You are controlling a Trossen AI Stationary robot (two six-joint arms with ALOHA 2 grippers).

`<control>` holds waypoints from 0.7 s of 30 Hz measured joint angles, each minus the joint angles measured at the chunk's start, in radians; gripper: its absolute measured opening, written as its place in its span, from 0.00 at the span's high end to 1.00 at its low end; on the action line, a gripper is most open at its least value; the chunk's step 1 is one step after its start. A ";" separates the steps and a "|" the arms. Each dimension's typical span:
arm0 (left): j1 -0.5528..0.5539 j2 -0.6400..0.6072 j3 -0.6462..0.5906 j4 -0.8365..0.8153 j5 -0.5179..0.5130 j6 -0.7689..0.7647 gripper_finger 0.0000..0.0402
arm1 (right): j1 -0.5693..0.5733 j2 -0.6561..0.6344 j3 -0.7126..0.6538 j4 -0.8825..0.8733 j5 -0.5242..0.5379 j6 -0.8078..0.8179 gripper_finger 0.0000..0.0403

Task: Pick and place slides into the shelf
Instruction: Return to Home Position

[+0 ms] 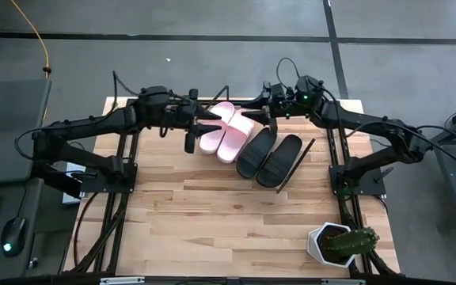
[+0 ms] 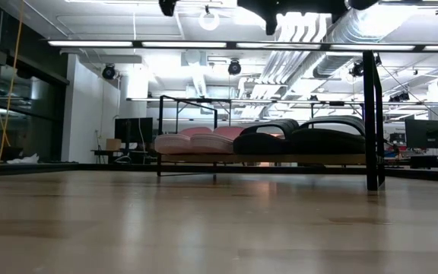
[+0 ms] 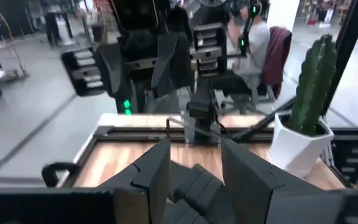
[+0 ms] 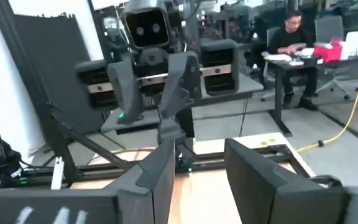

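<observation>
Two pink slides (image 1: 232, 138), two black slides (image 1: 256, 152): side by side on shelf (image 2: 204, 159). Left gripper (image 3: 196, 155), right gripper (image 4: 201, 155): fingers apart, empty.

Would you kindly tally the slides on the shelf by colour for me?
Pink slides: 2
Black slides: 2
Total: 4, all lying side by side on the shelf.
</observation>
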 joint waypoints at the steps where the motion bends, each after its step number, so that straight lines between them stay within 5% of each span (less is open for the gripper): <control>1: 0.000 0.017 0.023 -0.029 0.004 0.001 0.68 | 0.003 0.010 0.016 -0.021 0.005 -0.007 0.68; 9: 0.000 0.055 0.117 -0.213 -0.004 0.075 0.68 | 0.012 -0.017 0.060 -0.139 0.044 -0.067 0.68; 17: 0.000 -0.094 0.094 -0.256 -0.008 0.070 0.68 | 0.068 -0.130 0.060 -0.290 0.054 -0.112 0.68; 21: 0.000 -0.188 0.040 -0.260 -0.020 0.054 0.68 | 0.153 -0.192 0.059 -0.349 0.188 -0.161 0.68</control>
